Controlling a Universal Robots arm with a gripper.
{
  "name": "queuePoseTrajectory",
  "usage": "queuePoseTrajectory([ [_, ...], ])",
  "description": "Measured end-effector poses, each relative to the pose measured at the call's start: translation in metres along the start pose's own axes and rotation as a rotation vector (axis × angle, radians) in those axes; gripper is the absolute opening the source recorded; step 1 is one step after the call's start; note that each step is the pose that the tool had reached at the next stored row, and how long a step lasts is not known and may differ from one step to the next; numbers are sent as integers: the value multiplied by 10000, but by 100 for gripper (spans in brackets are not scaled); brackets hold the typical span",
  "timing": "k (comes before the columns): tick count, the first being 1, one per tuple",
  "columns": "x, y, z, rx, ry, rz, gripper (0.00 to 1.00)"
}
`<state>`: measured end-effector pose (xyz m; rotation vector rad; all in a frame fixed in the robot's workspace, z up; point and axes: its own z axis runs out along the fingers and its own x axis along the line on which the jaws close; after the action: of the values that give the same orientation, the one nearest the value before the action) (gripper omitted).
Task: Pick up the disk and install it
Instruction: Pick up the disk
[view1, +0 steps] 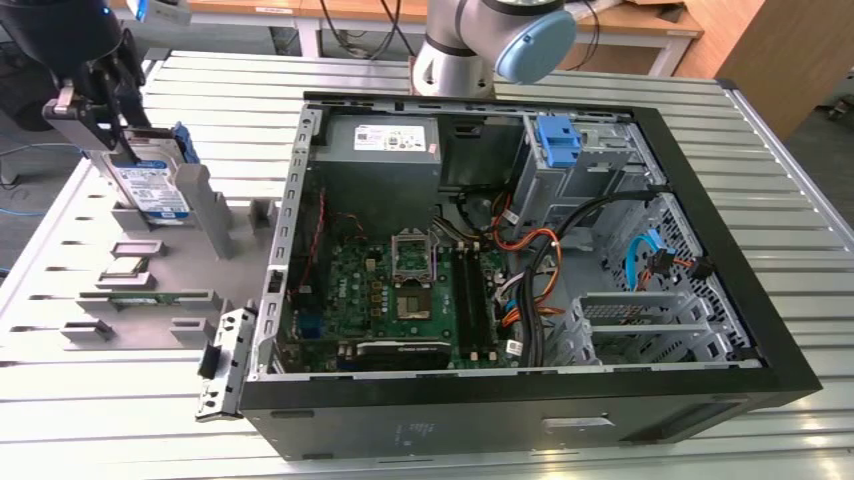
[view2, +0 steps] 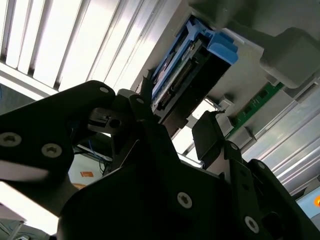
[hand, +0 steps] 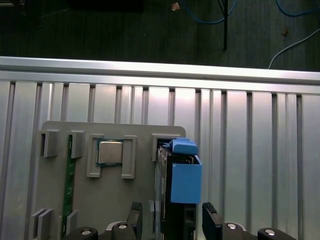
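The gripper (view1: 104, 120) hung over a grey holder (view1: 200, 265) at the exterior view's left, well apart from the open case (view1: 747, 330). The disk (view1: 147, 188) stood on edge in a slot of that holder, blue bracket uppermost, directly under the gripper. In both wrist views the two black fingers (hand: 209, 220) straddled the disk's upper end, one on each side. The jaws stood open: gaps showed between the disk and the fingers in the first wrist view, and beside one finger (view2: 207, 132) in the second, so nothing was gripped. On the holder beside the disk lay a chip (hand: 110, 152) and a green strip (hand: 69, 185). The holder sat on a slatted table (hand: 260, 150).
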<state>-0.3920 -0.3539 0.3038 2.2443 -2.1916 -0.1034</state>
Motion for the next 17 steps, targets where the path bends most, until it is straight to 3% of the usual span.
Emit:
queuePoseTrajectory([
  [17, -20, -2, 18, 1, -1, -2, 59],
])
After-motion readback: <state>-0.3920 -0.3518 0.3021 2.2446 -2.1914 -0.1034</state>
